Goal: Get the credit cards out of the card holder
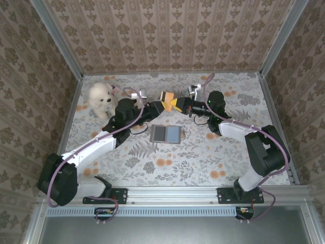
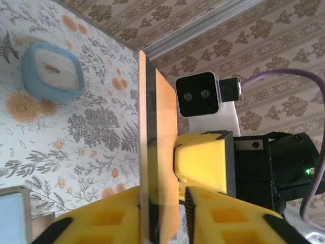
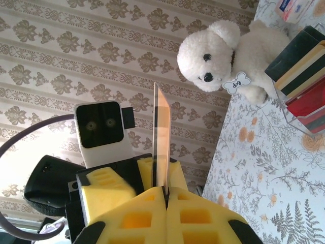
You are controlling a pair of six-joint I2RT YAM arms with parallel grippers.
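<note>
Top view, handover: thin flat orange plastic card (image 1: 166,97) upright in mid-air between left gripper (image 1: 160,105) and right gripper (image 1: 177,104), over the table's far half.
Top view, holder: flat grey-brown bifold card holder (image 1: 165,133) lying open on the floral table (image 1: 203,157), just nearer than the grippers. Blue-grey pockets face up, contents too small to read.
Left wrist, fingers: yellow pads (image 2: 122,201) flanking the card closely on both sides. Not yet pressing.
Left wrist, cut off: light-blue corner (image 2: 10,216) at bottom left, identity unclear.
Right wrist, fingers: pressed together, pinching the card's edge.
Right wrist, background: white plush dog (image 3: 223,56) and striped block (image 3: 304,71), the block cropped.
Risk: card dropped or twisted if the right releases before the left's pinch is firm. Card flexed or popped out if both pull at once.
</note>
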